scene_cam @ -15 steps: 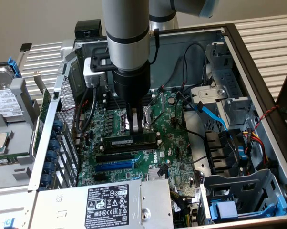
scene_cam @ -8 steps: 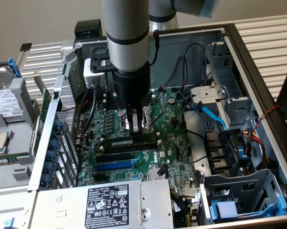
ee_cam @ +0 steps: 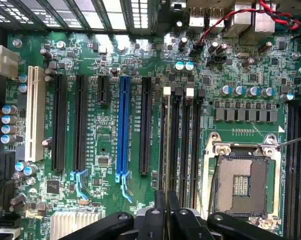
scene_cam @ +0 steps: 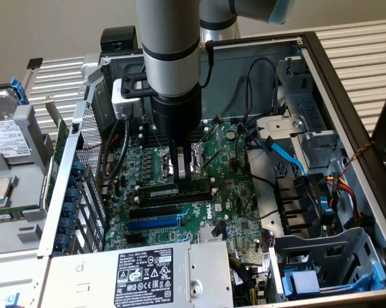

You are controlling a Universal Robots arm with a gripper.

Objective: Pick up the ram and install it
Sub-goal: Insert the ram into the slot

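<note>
squeezing the tool (scene_cam: 182, 174) shut on the thin top edge of the ram (scene_cam: 170, 192), low inside the open computer case (scene_cam: 339, 90). standing the ram on its edge in a long black slot (scene_cam: 180, 198), just beside the square chip socket (ee_cam: 243, 182).

Arm (scene_cam: 170, 45): a thick silver-grey cylindrical link is seen, with a pale blue end cap (scene_cam: 280, 10) on the joint above. A black cylindrical wrist section (scene_cam: 177, 119) is fitted beneath, and a thin black cable (scene_cam: 210, 64) is run along its side. A white box (scene_cam: 124, 97) is attached by a black bracket (scene_cam: 132, 78). The jaws are formed of two slim dark blades carried on black linkage bars (ee_cam: 108, 225).
</note>
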